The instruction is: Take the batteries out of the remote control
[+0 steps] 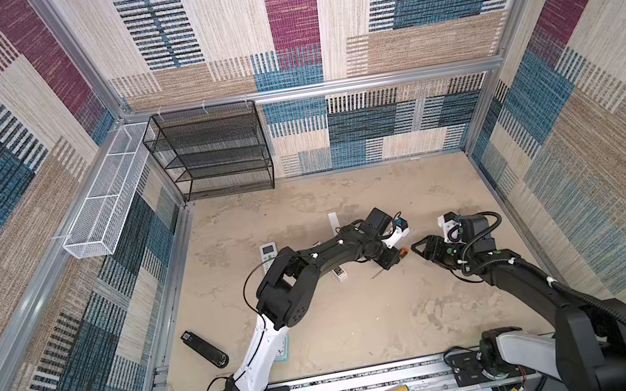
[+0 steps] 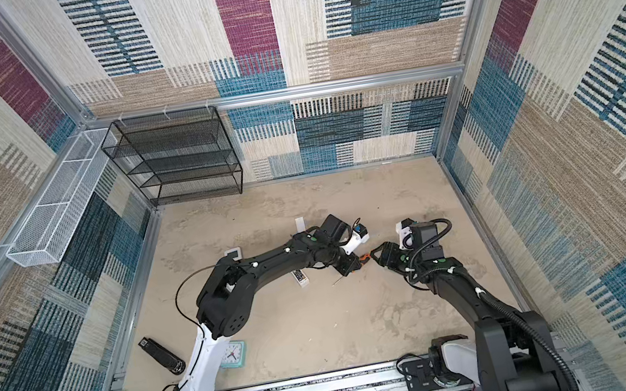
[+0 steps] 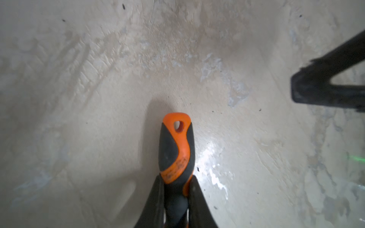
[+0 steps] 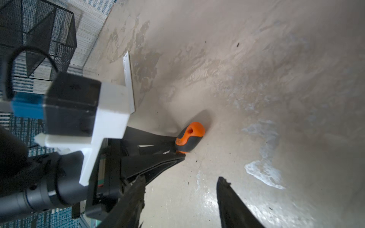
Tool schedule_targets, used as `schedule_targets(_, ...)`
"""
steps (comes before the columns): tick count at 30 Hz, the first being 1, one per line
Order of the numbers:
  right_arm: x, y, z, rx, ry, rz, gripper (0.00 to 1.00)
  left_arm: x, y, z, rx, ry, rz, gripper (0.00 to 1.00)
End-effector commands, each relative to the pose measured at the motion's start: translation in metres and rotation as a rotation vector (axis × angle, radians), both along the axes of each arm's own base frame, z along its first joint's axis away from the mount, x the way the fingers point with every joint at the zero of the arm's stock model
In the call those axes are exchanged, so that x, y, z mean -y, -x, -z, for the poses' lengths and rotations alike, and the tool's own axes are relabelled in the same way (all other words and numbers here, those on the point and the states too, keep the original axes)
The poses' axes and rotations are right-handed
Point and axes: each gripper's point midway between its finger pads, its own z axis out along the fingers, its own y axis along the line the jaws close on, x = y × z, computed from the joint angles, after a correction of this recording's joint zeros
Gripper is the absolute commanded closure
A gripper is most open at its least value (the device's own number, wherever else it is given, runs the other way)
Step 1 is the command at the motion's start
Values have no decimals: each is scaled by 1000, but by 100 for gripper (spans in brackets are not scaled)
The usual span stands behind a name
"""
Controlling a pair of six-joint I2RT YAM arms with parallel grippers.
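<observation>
Batteries cannot be made out as such in any view (too small, and partly under an arm); the small white remote (image 1: 340, 273) they would belong to lies on the tan table (image 1: 305, 214) near its middle, half hidden beneath the left forearm in both top views. Just beside it, toward the right, the left tool (image 3: 176, 183) is clamped on the black-and-orange handle of a screwdriver (image 3: 175, 150), both fingers pressed against the grip while the orange butt end with its hole sticks out beyond them, low over the table; whether it touches the surface I cannot tell. The thin metal shaft (image 1: 377, 275) points back toward the front edge. Facing that butt end, the right tool (image 4: 181, 197) sits with its jaws apart and nothing between them, close to the handle but not touching it. Farther out lie a white remote with a screen (image 1: 268, 250), a white strip (image 1: 333, 222), a black remote (image 1: 204, 348) and a small clock (image 2: 234, 353) by the left arm's base. A black mesh rack (image 1: 212, 152) stands in the far left corner.
</observation>
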Motion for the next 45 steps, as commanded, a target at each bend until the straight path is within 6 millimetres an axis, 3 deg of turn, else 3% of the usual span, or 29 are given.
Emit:
schedule_targets(1, -11, -12, -26, 64, -90, -19, 41, 13, -10, -35, 47, 146, -59, 100)
schedule_targets(6, -13, -16, -37, 88, -119, -15, 40, 13, -2, -59, 43, 246, -73, 100)
schedule_targets(11, -21, -16, -32, 60, -171, -23, 38, 15, 6, -80, 17, 323, -77, 100)
schedule_targets(20, -41, -25, -36, 53, -177, -63, 39, 11, 15, -99, 17, 369, -65, 100)
schedule_targets(22, -46, -27, -37, 53, -178, -74, 46, 10, 16, -102, 24, 373, -62, 100)
schedule_targets(26, -55, -32, -40, 60, -176, -95, 71, 6, 18, -104, 30, 370, -61, 100)
schedule_targets(30, -60, -35, -45, 81, -162, -109, 89, 0, 19, -107, 53, 364, -66, 99)
schedule_targets(31, -61, -36, -47, 94, -153, -112, 92, -3, 20, -109, 63, 362, -67, 90)
schedule_targets(35, -59, -40, -65, 181, -109, -129, 99, -14, 25, -119, 101, 368, -63, 31)
schedule_targets(36, -58, -42, -70, 205, -96, -132, 100, -17, 27, -121, 108, 374, -59, 27)
schedule_targets(40, -57, -46, -90, 299, -42, -166, 100, -39, 32, -136, 101, 432, -57, 21)
schedule_targets(45, -76, -40, -123, 445, -60, -324, 100, -71, 40, -153, 81, 546, -58, 29)
